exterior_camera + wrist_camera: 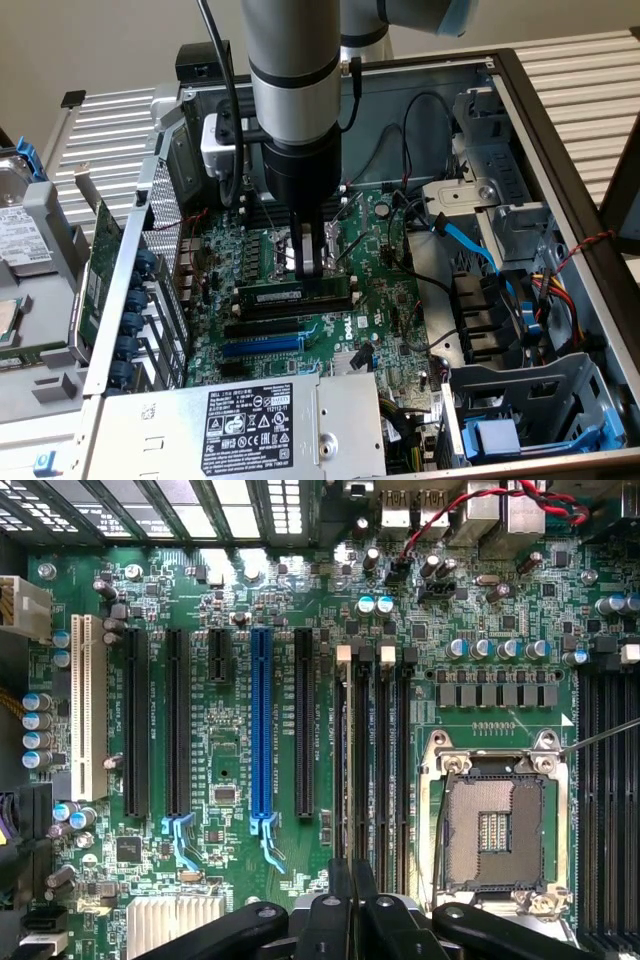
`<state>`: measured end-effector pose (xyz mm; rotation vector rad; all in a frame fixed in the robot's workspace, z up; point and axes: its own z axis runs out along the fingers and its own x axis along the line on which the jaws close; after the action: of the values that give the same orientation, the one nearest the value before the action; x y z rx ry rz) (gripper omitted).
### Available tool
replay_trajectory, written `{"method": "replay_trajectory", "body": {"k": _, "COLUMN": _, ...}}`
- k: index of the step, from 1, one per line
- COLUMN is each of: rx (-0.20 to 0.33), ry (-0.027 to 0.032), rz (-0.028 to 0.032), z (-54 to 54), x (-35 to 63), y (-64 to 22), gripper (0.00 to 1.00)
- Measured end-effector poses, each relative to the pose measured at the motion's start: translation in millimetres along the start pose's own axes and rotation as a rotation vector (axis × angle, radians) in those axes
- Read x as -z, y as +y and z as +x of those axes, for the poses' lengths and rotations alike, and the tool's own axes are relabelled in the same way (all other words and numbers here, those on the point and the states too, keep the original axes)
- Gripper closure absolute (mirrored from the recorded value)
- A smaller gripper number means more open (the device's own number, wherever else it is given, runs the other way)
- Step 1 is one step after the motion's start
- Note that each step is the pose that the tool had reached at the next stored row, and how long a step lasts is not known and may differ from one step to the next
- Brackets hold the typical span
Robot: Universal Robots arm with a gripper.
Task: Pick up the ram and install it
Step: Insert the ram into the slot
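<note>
The ram [280, 296], a narrow green stick with black chips, stands on edge in the memory slot closest to the long black card slots on the motherboard [385, 310]. My gripper [311, 268] hangs straight down over the stick, right of its middle. Its metal fingertips reach the ram's top edge, and I cannot tell whether they clamp it or only touch it. In the wrist view my black fingers [335, 915] lie shut together, with the gripper [351, 880] lined up with the row of memory slots [375, 760]. The ram, seen edge-on there, does not stand out from the slots.
The open CPU socket [495, 825] lies beside the memory slots. A blue card slot [262, 345] and black ones sit toward the power supply [250, 420]. Blue and black cables [470, 245] cross the drive bays at the exterior view's right. A green expansion card [100, 260] stands outside the case wall.
</note>
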<state>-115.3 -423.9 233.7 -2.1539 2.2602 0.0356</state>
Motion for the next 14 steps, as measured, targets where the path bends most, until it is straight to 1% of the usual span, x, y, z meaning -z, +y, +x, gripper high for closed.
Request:
{"method": "replay_trajectory", "body": {"k": 13, "rx": 0.000, "ry": -0.0008, "rz": 0.0001, "z": 1.1, "x": -0.4, "y": 0.0, "gripper": 0.88}}
{"method": "replay_trajectory", "body": {"k": 14, "rx": 0.000, "ry": -0.0020, "rz": 0.0008, "z": 1.5, "x": -0.7, "y": -0.1, "gripper": 0.88}}
